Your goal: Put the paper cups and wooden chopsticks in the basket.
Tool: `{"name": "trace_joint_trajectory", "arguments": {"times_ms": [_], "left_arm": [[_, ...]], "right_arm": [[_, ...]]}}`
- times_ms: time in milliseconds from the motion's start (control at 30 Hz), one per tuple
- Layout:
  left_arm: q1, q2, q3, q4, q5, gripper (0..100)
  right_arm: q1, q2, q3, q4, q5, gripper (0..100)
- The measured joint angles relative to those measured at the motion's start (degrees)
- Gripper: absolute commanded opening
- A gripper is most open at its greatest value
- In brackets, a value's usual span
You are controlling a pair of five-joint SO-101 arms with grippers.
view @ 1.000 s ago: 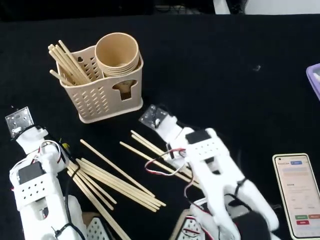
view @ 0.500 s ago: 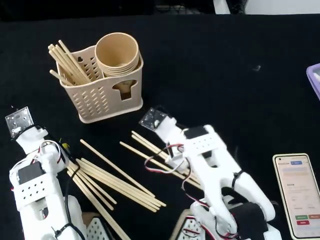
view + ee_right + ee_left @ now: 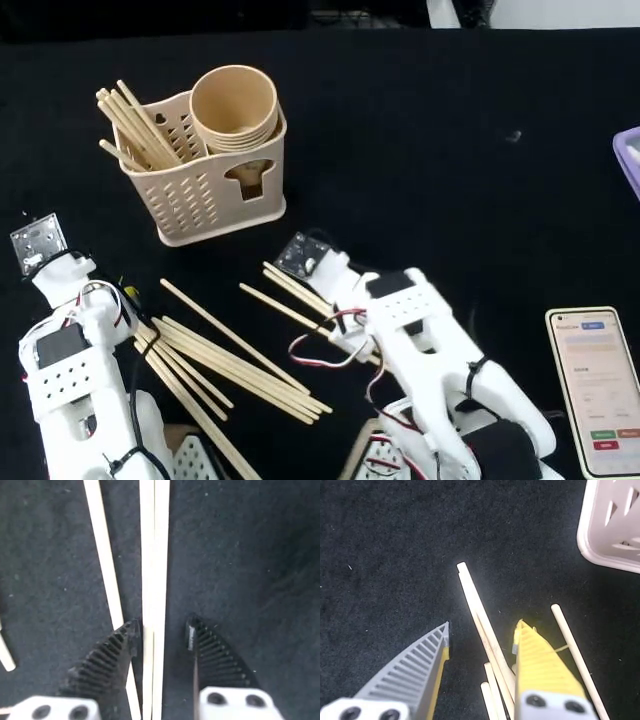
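Observation:
A beige basket [image 3: 205, 185] stands at the back left, holding stacked paper cups [image 3: 235, 105] and several wooden chopsticks [image 3: 135, 125]. More chopsticks lie loose on the black table: a bundle [image 3: 235, 368] in front of the basket and a pair [image 3: 290, 285] beside it. My left gripper [image 3: 483, 624] is open low over the bundle's ends, with chopsticks [image 3: 475, 600] between its fingers and the basket's corner [image 3: 612, 530] nearby. My right gripper [image 3: 162, 625] is open and straddles the pair of chopsticks [image 3: 154, 555]. Its black fingers [image 3: 112, 655] are low at the table.
A phone [image 3: 595, 385] lies at the front right and a purple object [image 3: 630, 155] sits at the right edge. A single chopstick [image 3: 102, 550] lies just beside the pair. The left arm [image 3: 70, 360] and right arm [image 3: 420, 335] fill the front of the table.
The right arm has shifted toward the front, settling its wrist lower over the pair of chopsticks. The left arm and the basket have not moved.

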Motion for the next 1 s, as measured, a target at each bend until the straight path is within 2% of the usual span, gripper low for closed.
{"name": "trace_joint_trajectory", "arguments": {"times_ms": [100,267,467,533,600,867,1000], "left_arm": [[0.00,0.00,0.00,0.00,0.00,22],[0.00,0.00,0.00,0.00,0.00,22],[0.00,0.00,0.00,0.00,0.00,22],[0.00,0.00,0.00,0.00,0.00,22],[0.00,0.00,0.00,0.00,0.00,22],[0.00,0.00,0.00,0.00,0.00,22],[0.00,0.00,0.00,0.00,0.00,22]], "right_arm": [[0.09,0.00,0.09,-0.35,0.00,14.7],[0.26,0.18,0.09,-1.23,0.00,0.9],[0.35,7.38,-4.04,-1.58,0.09,8.7],[0.35,10.55,-6.42,-0.18,0.09,7.6],[0.26,12.92,-8.44,0.79,0.09,0.5],[0.53,13.54,-10.20,2.99,0.09,1.0],[2.81,5.89,-11.60,11.08,0.09,1.0]]}}
